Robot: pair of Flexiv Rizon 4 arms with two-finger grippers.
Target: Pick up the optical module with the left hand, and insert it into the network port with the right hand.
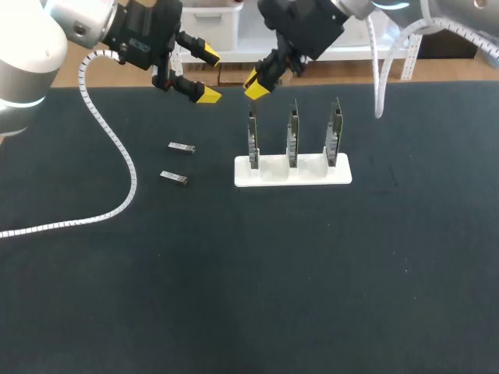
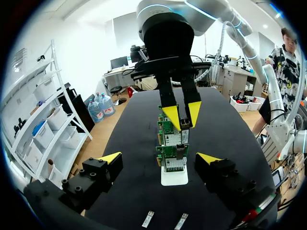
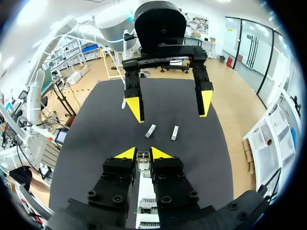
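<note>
Dark table [image 1: 312, 273] — left gripper [image 1: 210, 75] spread; right gripper [image 1: 257, 86] clenched on half-hidden optical module [image 3: 142, 157].

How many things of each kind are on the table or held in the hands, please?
Modules: 3, two loose on the table, one module held in the right hand.
Circuit boards: 3, upright in the stand.
White stand: 1.
Total: 7.
</note>
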